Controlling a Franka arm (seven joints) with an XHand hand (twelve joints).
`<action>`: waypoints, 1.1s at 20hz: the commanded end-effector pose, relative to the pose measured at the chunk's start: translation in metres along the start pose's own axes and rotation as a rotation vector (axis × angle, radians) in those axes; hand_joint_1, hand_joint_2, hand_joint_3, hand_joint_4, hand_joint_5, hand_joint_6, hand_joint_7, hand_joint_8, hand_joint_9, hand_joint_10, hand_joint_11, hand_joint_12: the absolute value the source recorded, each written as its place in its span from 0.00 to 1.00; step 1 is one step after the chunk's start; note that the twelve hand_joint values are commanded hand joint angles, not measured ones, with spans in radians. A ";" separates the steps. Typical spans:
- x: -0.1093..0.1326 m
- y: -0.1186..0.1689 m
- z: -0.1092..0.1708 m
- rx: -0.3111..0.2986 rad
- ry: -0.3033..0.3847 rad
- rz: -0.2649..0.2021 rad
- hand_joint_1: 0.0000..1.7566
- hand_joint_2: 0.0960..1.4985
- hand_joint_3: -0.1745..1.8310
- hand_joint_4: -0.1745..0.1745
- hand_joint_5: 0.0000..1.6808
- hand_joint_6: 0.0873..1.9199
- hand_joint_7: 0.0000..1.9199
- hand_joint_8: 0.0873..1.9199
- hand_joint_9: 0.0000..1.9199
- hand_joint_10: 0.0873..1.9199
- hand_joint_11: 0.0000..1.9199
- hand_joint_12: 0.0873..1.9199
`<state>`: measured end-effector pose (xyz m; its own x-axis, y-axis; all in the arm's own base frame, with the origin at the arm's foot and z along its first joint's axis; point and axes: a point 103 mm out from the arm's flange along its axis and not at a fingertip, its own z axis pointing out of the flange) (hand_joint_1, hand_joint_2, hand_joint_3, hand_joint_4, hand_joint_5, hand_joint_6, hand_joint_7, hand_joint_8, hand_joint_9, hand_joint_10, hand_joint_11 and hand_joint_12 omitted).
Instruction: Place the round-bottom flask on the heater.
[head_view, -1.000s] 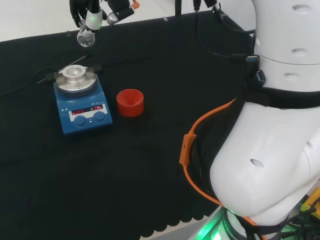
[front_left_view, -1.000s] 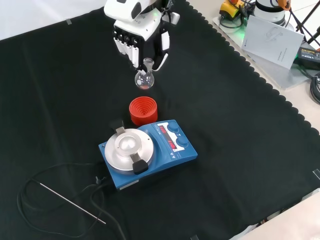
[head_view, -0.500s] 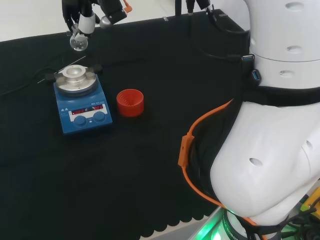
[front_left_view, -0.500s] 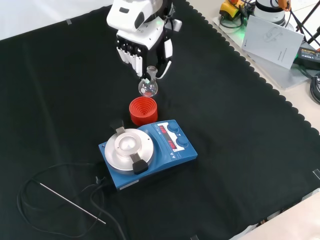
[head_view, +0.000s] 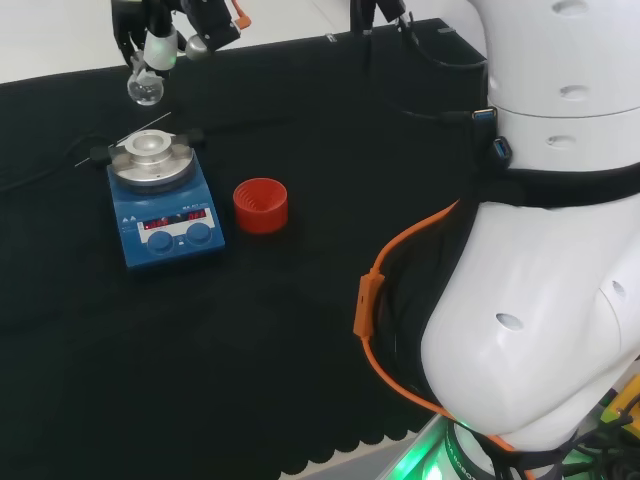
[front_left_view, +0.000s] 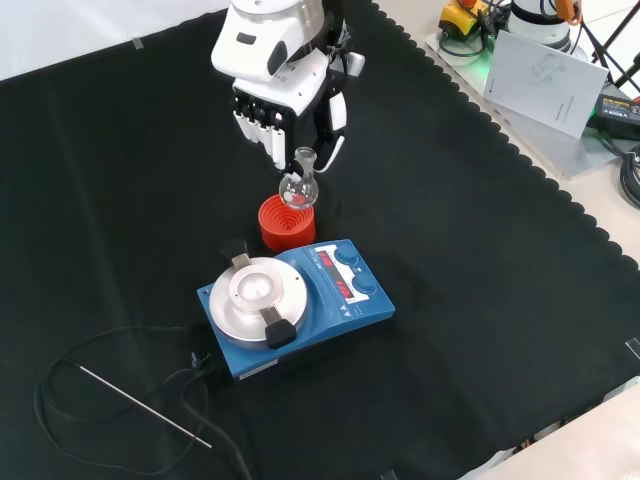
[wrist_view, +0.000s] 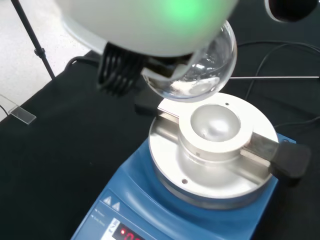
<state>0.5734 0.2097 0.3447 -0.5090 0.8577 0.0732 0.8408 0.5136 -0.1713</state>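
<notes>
The round-bottom flask (front_left_view: 298, 184) hangs in the air, pinched at its neck by the fingers of the hand (front_left_view: 283, 85), bulb down and clear of everything below it. In the head view the flask (head_view: 144, 88) sits above and a little left of the heater's plate; in the wrist view its clear bulb (wrist_view: 200, 70) hangs close over the rim of the heater's round well, apart from the metal.

Counted, left to right in the head view: one flask; one heater (head_view: 163, 205), a blue box with a round silver plate, a hollowed block on top, two knobs and a red display on its front face; one red ribbed stand (head_view: 261, 204) just beside the heater on its right, with nothing resting in it. One thin metal rod (front_left_view: 145, 406) lies on the cloth to the lower left of the heater in the front view, near a loop of black cable (front_left_view: 120, 340) that runs to the heater.

The bench is covered with black cloth (front_left_view: 480, 260) whose edge is scalloped. Beyond that edge, at the upper right of the front view, lie a grey sheet (front_left_view: 548, 68) and more cables on a pale floor.
</notes>
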 end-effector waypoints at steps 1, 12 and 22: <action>0.012 0.010 0.001 0.003 -0.005 -0.022 0.76 0.27 0.55 0.00 0.75 0.31 0.77 0.28 0.87 0.16 0.83 0.48; 0.012 0.027 0.011 0.016 -0.026 -0.045 0.76 0.27 0.55 0.00 0.75 0.31 0.77 0.29 0.87 0.16 0.83 0.48; 0.002 0.055 0.021 0.025 -0.001 -0.053 0.76 0.27 0.56 0.00 0.75 0.31 0.77 0.29 0.87 0.16 0.83 0.48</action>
<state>0.6037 0.2369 0.3244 -0.5504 0.8322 0.0672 0.8131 0.5526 -0.1830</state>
